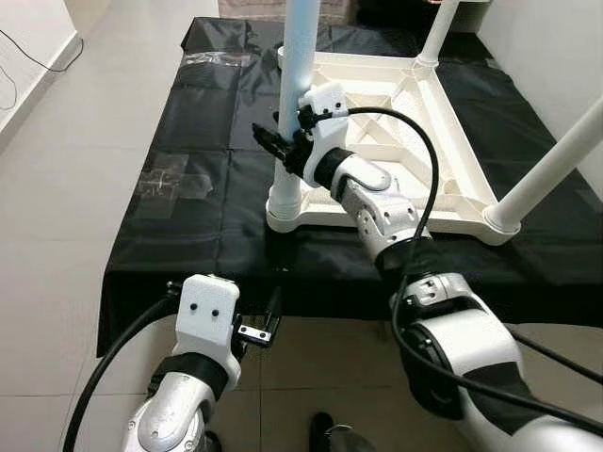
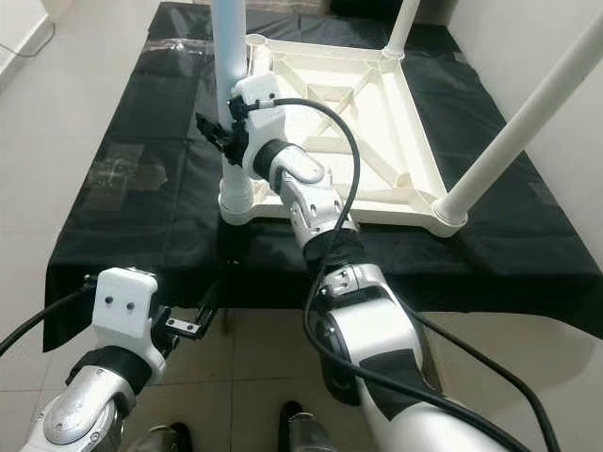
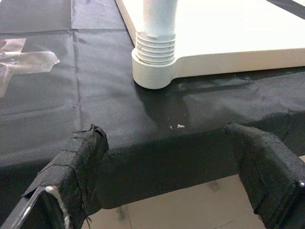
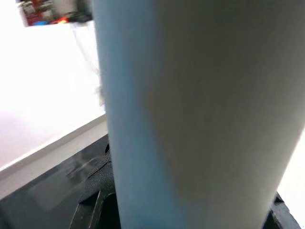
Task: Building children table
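The white children's table (image 1: 396, 113) lies upside down on a black cloth (image 1: 198, 122) that covers a low desk, ribbed underside facing up. Legs rise from its corners: one at the near left corner, the pale blue-white leg (image 1: 300, 47), another at the near right corner (image 1: 556, 160) leaning out toward the right, and a third at the far corner (image 1: 438, 33).

Here's the right hand (image 1: 283, 143), reaching forward over the table's near edge and clamped on that near left leg partway up. Its black fingers wrap the tube from the side, and in the right wrist view the leg (image 4: 200, 114) stands right up against the camera, with the black finger tips poking out beside its lower end.

Down at the base, the leg's ribbed threaded collar (image 3: 153, 47) sits in the round corner socket (image 3: 152, 76) of the table, with the threads showing above the socket rim.

The left hand (image 1: 259, 325) holds low, just off the near edge of the desk and a little above its top. Its two taped fingers (image 3: 81, 157) stand well apart with nothing between them, pointed at the socket corner.

Strips of clear tape (image 1: 174, 179) lie on the cloth to the left of the table. Pale floor tiles (image 1: 57, 235) surround the desk.
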Robot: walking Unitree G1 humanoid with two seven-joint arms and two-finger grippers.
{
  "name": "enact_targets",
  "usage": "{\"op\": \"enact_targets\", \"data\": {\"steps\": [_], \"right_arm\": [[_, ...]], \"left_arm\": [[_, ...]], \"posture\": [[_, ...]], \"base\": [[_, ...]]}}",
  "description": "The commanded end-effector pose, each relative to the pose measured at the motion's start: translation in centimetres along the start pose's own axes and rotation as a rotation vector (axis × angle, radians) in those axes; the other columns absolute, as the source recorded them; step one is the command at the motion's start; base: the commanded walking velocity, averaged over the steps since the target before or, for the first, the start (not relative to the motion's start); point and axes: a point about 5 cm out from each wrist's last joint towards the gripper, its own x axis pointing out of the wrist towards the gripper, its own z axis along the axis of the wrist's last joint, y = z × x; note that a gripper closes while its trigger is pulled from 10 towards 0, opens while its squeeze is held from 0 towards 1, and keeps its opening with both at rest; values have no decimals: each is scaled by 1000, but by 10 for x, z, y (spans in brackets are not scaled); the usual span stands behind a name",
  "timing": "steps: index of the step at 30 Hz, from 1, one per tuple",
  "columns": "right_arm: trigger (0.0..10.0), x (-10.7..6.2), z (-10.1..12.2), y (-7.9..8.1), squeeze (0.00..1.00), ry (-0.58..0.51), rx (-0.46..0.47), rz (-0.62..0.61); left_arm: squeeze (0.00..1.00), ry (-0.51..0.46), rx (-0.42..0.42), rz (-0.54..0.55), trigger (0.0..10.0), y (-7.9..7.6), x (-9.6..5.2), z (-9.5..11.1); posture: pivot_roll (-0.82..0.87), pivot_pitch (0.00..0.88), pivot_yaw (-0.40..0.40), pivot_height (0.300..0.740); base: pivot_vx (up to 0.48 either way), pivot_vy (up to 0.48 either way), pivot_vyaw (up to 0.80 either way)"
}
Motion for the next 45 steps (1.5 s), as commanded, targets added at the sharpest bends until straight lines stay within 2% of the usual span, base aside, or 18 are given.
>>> {"op": "enact_targets", "data": {"steps": [1, 11, 20, 35, 42, 45], "right_arm": [[10000, -9, -38, -6, 0, 158, 40, -74], [10000, -12, -42, 0, 0, 176, 36, -165], [10000, -17, -47, 0, 0, 202, 49, -329], [10000, -34, -53, 5, 0, 172, 93, -589], [10000, -39, -51, 13, 0, 163, 34, -724], [10000, -43, -53, 19, 0, 214, -9, -838]], "left_arm": [[0, 17, 9, -8, 10000, -1, -1, -4], [0, 16, 14, -9, 10000, 0, 0, -4], [0, 10, 35, -18, 10000, 0, 0, -2], [0, 13, 41, -15, 10000, 3, 1, -4], [0, 15, 42, -13, 10000, 4, 1, -5], [0, 15, 44, -13, 10000, 4, 1, -5]], "posture": [[93, 264, -108, 740], [95, 274, -106, 740], [97, 280, -108, 740], [96, 284, -106, 740], [99, 283, -105, 740], [100, 282, -104, 740]], "base": [[0, 0, 0], [0, 0, 0], [0, 0, 0], [0, 0, 0], [0, 0, 0], [0, 0, 0]]}}
